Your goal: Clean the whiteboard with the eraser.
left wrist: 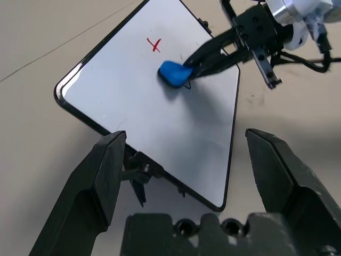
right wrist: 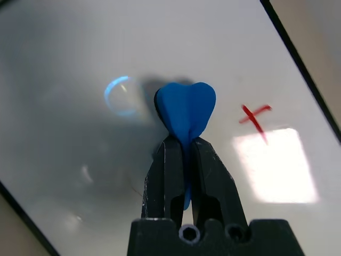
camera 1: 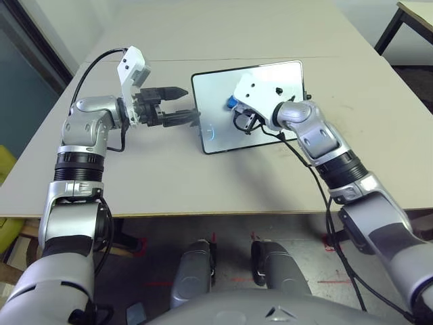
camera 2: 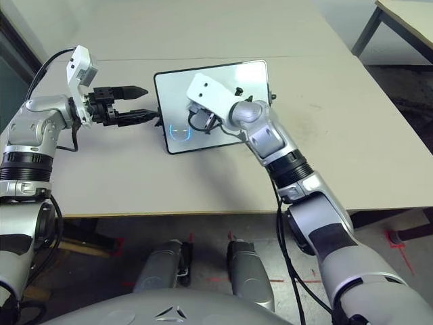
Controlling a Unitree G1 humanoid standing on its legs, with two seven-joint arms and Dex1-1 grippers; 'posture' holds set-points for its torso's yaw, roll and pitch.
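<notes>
The whiteboard (camera 1: 270, 74) stands tilted on its small black stand (left wrist: 139, 169) in the middle of the table. A red cross mark (right wrist: 254, 116) is drawn on its white face. My right gripper (right wrist: 184, 144) is shut on the blue eraser (right wrist: 186, 106) and presses it against the board beside the red mark. From the head views the eraser (camera 1: 232, 103) peeks out under the right wrist's white housing. My left gripper (camera 1: 191, 103) hovers open at the board's left edge, its black fingers (left wrist: 101, 176) on either side of the board's corner, holding nothing.
The beige table (camera 1: 203, 183) stretches wide on all sides of the board, with its front edge close to my body. A black cable (camera 1: 318, 189) trails from the right wrist over that edge. Another table's corner (camera 1: 416, 13) shows at the far right.
</notes>
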